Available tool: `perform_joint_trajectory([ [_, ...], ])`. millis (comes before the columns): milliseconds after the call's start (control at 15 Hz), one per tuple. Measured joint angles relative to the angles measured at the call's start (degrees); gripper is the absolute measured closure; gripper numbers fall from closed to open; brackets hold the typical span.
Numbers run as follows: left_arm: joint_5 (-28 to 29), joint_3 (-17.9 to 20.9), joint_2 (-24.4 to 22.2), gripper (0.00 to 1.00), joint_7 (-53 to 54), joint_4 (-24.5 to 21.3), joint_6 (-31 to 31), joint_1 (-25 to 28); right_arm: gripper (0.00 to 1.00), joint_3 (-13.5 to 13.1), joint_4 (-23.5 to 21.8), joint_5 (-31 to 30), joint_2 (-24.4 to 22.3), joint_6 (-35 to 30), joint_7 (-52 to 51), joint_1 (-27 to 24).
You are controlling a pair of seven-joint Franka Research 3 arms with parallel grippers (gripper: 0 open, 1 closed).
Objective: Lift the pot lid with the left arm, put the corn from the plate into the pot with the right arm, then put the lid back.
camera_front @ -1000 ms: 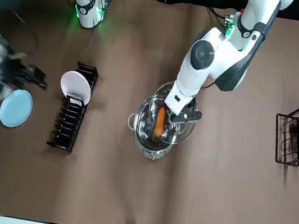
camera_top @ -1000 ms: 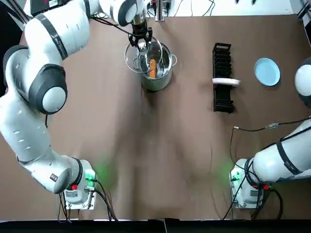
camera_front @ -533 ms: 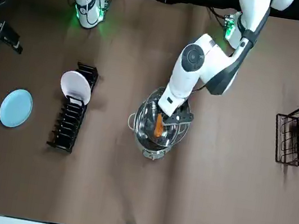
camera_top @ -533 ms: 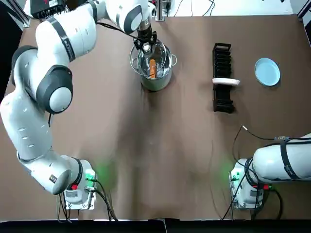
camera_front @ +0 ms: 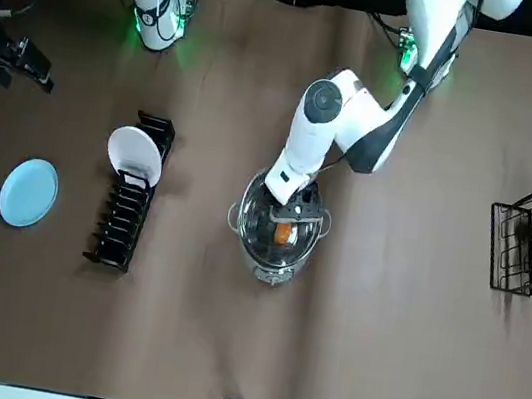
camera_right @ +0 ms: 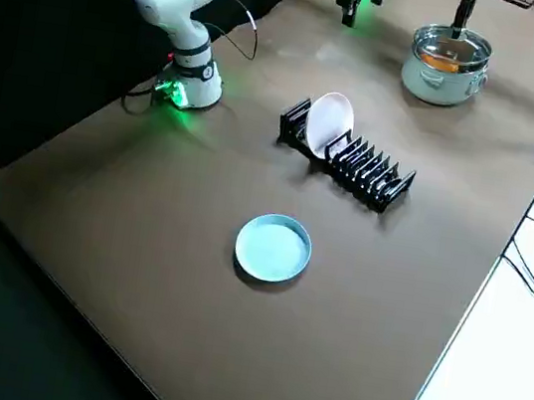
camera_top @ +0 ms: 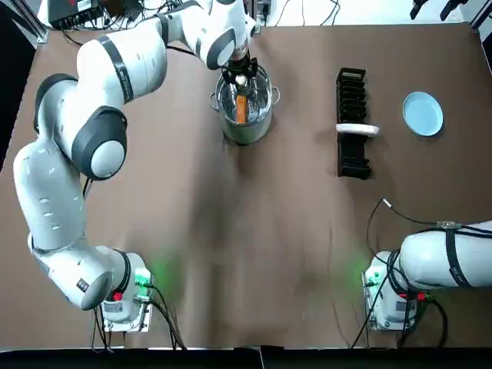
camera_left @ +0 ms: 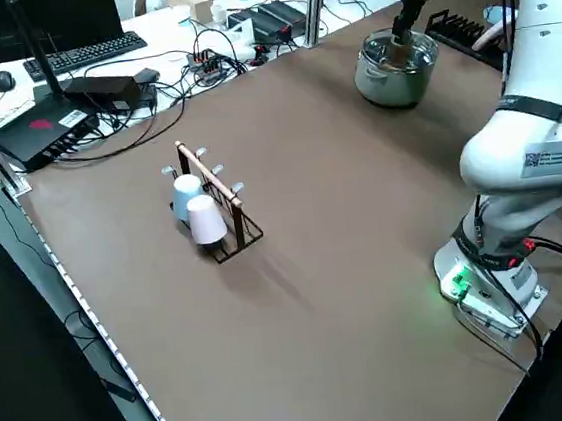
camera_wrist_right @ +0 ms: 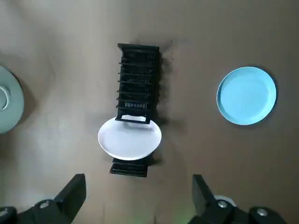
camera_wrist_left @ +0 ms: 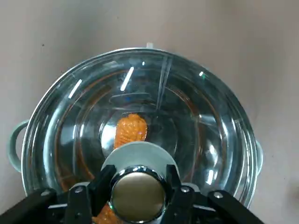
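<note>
One domed glass lid on steel pot (orange corn inside), knob in grip of left claw; right claw agape.

A black dish rack sits on the brown table, a single white plate standing upright in a slot toward one end. Well apart, a small wire rack holds a pale blue cup and a white cup. A keyboard lies beyond the table's edge.
</note>
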Motion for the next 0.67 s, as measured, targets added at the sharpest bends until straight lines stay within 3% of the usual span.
perform_joint_trajectory([
  [667, 0.2, 0.2, 0.3, 0.49, 0.0, 0.2, -0.2, -1.0, 0.0, -0.3, 0.0, 1.9, -0.2, 1.0, 0.2, -0.9],
])
